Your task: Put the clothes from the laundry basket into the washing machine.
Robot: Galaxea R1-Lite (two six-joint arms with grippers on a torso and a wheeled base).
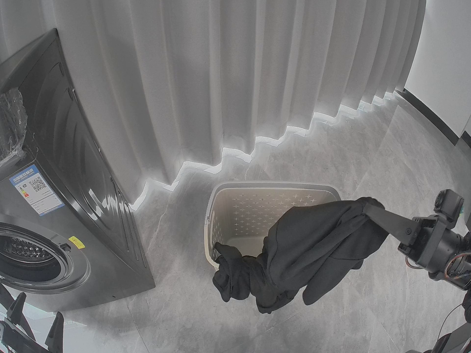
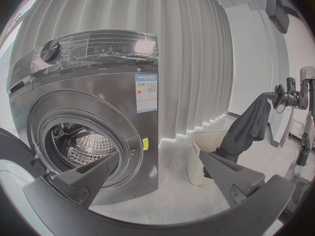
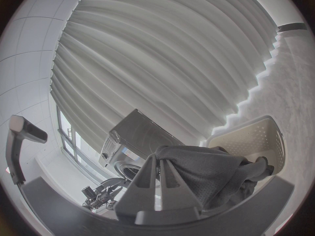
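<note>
A dark garment [image 1: 314,246] hangs from my right gripper [image 1: 368,208], which is shut on its upper end above the right side of the cream laundry basket [image 1: 235,192]. The cloth's lower part drapes over the basket's near rim. In the right wrist view the fingers [image 3: 157,167] pinch the garment [image 3: 210,174] with the basket [image 3: 262,138] behind. The grey washing machine [image 1: 64,182] stands at the left, its round door open and drum [image 2: 82,145] showing. My left gripper [image 2: 157,167] is open low in front of the machine, its fingertips [image 1: 17,302] at the bottom left of the head view.
White curtains [image 1: 235,64] hang behind the basket and machine. Grey tiled floor [image 1: 186,300] lies open between machine and basket. The machine's door [image 2: 13,174] swings out toward my left gripper. A dark baseboard [image 1: 431,116] runs along the right wall.
</note>
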